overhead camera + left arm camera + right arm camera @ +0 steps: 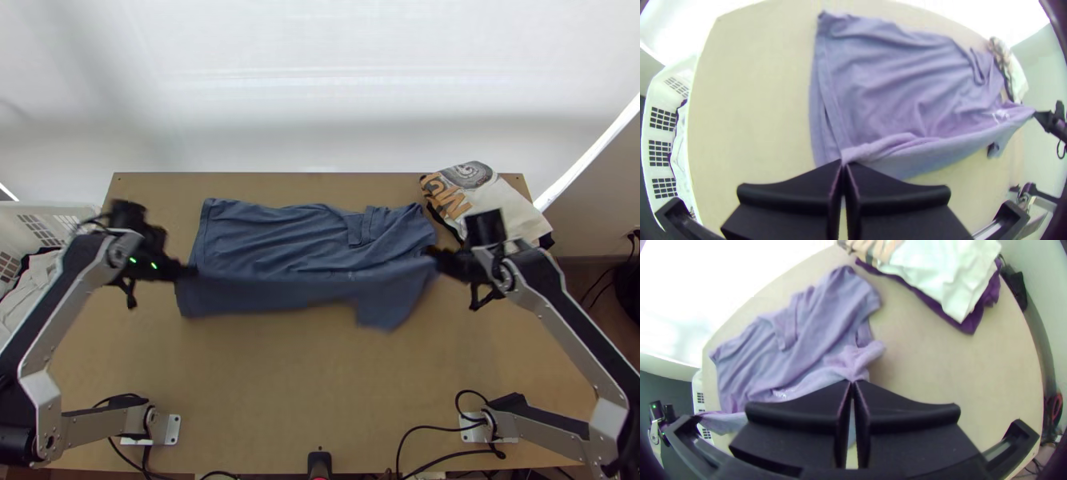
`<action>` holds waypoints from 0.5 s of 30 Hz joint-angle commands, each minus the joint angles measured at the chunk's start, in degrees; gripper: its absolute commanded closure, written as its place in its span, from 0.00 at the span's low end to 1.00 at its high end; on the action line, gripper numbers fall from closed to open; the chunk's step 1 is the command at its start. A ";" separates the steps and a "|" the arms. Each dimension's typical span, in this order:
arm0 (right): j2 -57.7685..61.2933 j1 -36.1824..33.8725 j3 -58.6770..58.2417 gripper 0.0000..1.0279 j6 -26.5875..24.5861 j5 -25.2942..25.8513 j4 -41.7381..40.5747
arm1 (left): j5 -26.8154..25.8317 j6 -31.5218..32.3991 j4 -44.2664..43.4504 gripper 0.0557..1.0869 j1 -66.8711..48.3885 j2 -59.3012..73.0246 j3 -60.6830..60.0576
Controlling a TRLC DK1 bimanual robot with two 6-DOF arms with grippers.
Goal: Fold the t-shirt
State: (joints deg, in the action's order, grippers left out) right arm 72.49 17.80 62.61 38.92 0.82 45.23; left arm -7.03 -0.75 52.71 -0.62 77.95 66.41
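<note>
**Risk: crooked fold, flap caught under**

T-shirt (pixel 272 236) lies wrinkled across the far half of the table (pixel 264 384), near side lifted btwn my two pincers. My L pincer (pixel 844 163) is clamped closed on cloth toward the table's left; my R pincer (pixel 852 382) is pinched closed on a bunch toward the table's right. Step, I judge: taking that near side over toward the table's far edge.

Main worry: I've just a tip grip each end, so a hard tug could pop one free b/c the cloth drags on it. If L & R don't match speed & height, the fold lands skewed. A loose flap (pixel 384 308) droops toward the table's near edge, by R; might tuck under & leave a lump. Too taut a pull could drag the lower layer & crease it, b/c I've no 3rd hand to pin it. Also, a pile of clothes (pixel 508 204) sits at the table's far right corner; swing wide & R may snag it
</note>
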 commanded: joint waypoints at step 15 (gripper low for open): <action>-0.33 0.57 24.67 0.97 -5.52 8.32 -8.14 | 0.44 25.10 -16.76 0.96 9.15 -5.00 24.55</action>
State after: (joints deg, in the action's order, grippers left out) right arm 71.99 18.31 84.55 35.70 7.11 39.00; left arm -7.46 20.14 39.68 6.85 75.35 87.57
